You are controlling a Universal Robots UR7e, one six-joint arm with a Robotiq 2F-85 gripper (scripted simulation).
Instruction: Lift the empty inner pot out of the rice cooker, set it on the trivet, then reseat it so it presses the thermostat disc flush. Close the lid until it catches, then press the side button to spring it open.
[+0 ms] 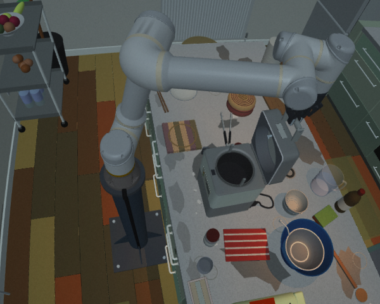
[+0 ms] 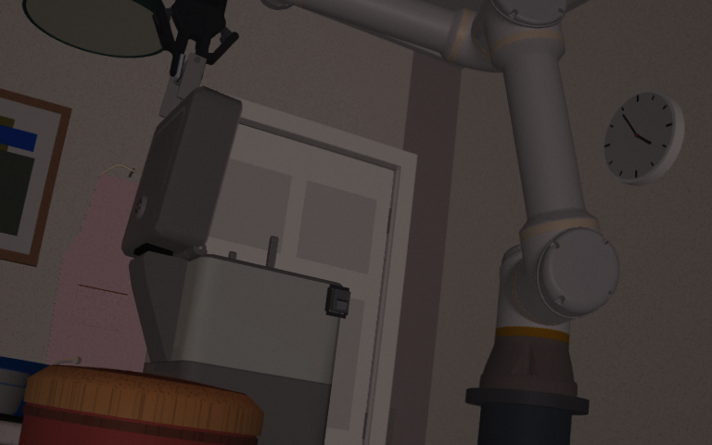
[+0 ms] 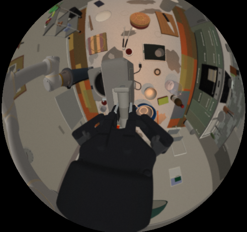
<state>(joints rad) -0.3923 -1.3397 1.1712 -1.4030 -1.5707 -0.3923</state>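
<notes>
The lid [image 1: 275,147] stands open and nearly upright on the hinge at the right side of the rice cooker [image 1: 231,176], whose inner pot [image 1: 235,167] sits inside the body. A pale handle tab [image 3: 122,100] sticks up from the lid's top edge. The side button [image 2: 338,300] is a dark square on the cooker's wall facing the arm's base. The striped trivet [image 1: 181,135] lies flat on the counter behind the cooker to the left. My gripper [image 3: 122,110] hangs above the lid's top edge, also seen from the second side camera [image 2: 192,58], clamped on the handle tab.
The counter's front edge with white rail handles [image 1: 156,157] runs left of the cooker. Tongs [image 1: 227,129] and a round lidded basket [image 1: 241,103] lie behind it. A small bowl [image 1: 295,202], a glass jug [image 1: 326,180], a blue bowl with a pan [image 1: 306,248] and a red striped cloth [image 1: 246,244] lie in front.
</notes>
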